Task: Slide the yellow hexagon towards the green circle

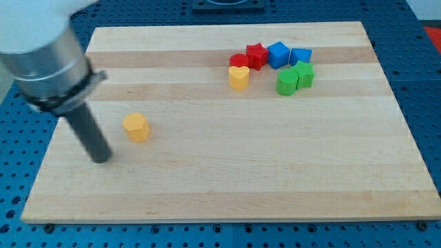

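Observation:
The yellow hexagon (136,127) lies on the left part of the wooden board (227,179). The green circle (286,82) stands at the upper right, touching a green star-like block (304,74) on its right. My tip (102,158) rests on the board to the lower left of the yellow hexagon, a short gap away and not touching it. The rod rises up and to the left into the arm's grey body (48,55).
A cluster sits near the view's top right: a yellow heart (238,77), a red circle (239,61), a red star-like block (257,55), a blue cube (278,54) and a blue block (301,56). A blue perforated table surrounds the board.

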You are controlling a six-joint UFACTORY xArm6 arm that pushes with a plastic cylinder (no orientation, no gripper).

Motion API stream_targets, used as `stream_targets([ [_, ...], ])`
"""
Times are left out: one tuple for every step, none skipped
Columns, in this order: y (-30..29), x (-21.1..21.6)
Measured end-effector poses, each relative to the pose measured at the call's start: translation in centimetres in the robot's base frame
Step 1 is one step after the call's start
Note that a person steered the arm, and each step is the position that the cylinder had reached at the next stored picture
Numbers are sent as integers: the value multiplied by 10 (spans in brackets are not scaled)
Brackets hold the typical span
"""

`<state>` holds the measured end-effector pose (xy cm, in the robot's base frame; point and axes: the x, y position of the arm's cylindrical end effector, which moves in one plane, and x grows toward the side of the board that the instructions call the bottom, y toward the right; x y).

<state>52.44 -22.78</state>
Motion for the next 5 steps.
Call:
stream_targets([
  [-26, -11],
  [-11, -24],
  [29, -42],
  [79, -55],
  [122, -55],
])
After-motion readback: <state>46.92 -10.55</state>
